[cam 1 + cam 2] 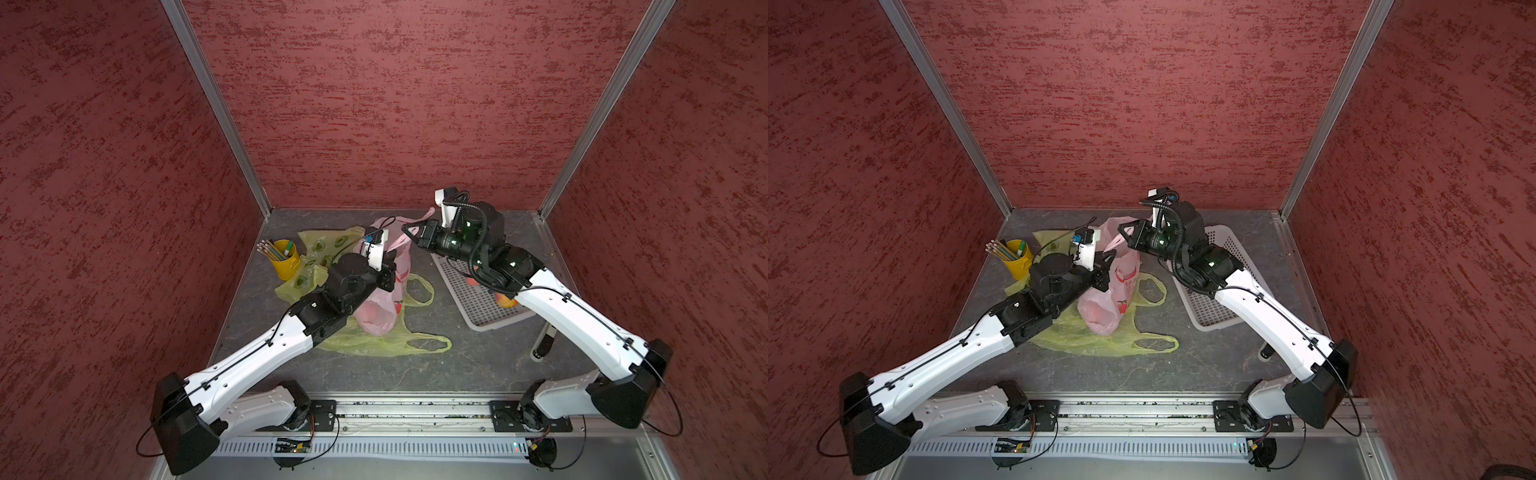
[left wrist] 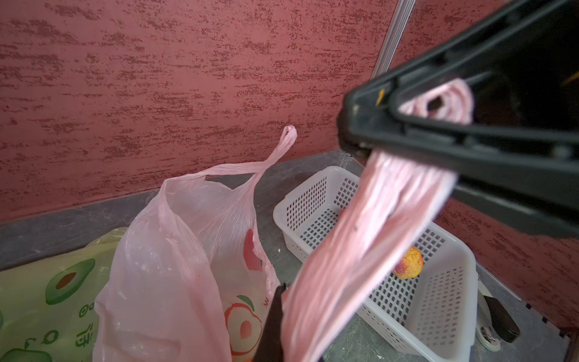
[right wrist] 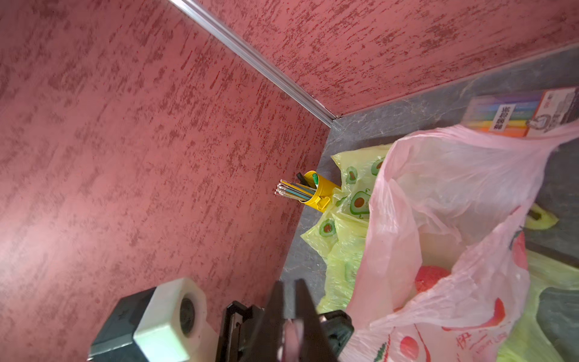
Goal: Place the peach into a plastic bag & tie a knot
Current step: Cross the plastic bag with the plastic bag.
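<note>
Left fingers (image 2: 438, 141) tight on one handle (image 2: 376, 225) of two, one pink bag (image 2: 163, 266).

Three red walls with a rough, streaked texture close me in: far wall (image 1: 395, 104), left wall (image 1: 104, 166), right wall (image 1: 685, 166). Bare aluminium posts (image 1: 216, 104) run up the two far corners. My counter (image 1: 478, 361) is dark grey with pale marble veins. Along its near edge lies a metal rail (image 1: 415, 409), then a slotted white duct (image 1: 395, 448). The light is even, the shadows soft.
</note>
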Motion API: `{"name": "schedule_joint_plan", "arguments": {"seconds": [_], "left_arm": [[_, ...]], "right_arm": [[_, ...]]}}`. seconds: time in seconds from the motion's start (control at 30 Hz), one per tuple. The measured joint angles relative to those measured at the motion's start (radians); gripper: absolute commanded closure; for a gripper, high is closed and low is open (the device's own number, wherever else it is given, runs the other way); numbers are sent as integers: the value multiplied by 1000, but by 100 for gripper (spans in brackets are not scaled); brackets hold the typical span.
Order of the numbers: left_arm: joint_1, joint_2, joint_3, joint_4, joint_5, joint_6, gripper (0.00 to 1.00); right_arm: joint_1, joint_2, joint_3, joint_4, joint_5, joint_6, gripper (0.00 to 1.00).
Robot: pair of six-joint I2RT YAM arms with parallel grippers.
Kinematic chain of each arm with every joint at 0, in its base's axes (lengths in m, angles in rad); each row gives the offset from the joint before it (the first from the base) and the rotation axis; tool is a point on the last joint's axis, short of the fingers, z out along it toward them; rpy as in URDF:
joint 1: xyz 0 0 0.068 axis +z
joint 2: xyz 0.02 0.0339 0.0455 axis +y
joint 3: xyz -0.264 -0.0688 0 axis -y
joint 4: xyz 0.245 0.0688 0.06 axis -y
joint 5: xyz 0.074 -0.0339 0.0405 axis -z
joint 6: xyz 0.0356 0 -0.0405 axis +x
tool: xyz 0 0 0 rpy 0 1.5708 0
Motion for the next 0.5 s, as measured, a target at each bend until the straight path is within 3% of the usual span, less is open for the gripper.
{"name": "schedule_joint_plan", "arguments": {"seconds": [0.07, 0.27, 0.5], "left_arm": [[35, -22, -14, -7, 45, -17, 100], [92, -67, -19, -30, 141, -58, 100], [100, -73, -19, -42, 195, -80, 100]], "right_arm": [[-5, -7, 5, -19, 54, -37, 43], [-68, -43, 10, -75, 250, -138, 20], [-113, 48, 33, -89, 337, -201, 12]]}}
